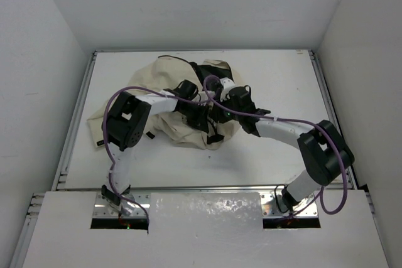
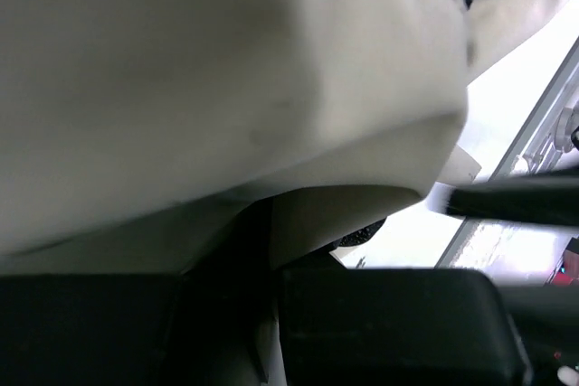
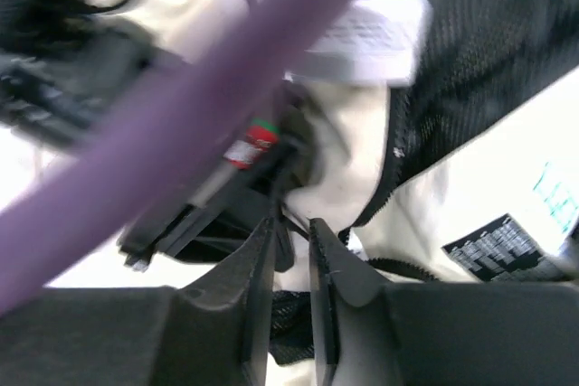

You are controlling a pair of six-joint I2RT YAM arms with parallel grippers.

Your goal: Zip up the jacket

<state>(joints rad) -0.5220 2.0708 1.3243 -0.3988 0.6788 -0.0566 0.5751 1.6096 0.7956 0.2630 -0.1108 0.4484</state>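
The cream jacket [image 1: 166,80] lies crumpled at the middle back of the table, black lining turned out on its right. Both grippers meet over its front fold. My left gripper [image 1: 196,110] is shut on a fold of the jacket; in the left wrist view cream cloth [image 2: 226,70] fills the top and runs down between the dark fingers [image 2: 389,323]. My right gripper [image 3: 291,228] hovers close over cream fabric [image 3: 353,160] beside the dark zipper teeth [image 3: 389,183]. Its jaws stand slightly apart, with nothing clearly between them.
A purple cable [image 3: 181,133] crosses in front of the right wrist camera. A white label [image 3: 362,33] and a black printed label [image 3: 498,246] sit on the lining. Metal rails [image 1: 75,123] edge the white table [image 1: 276,73], with walls close around.
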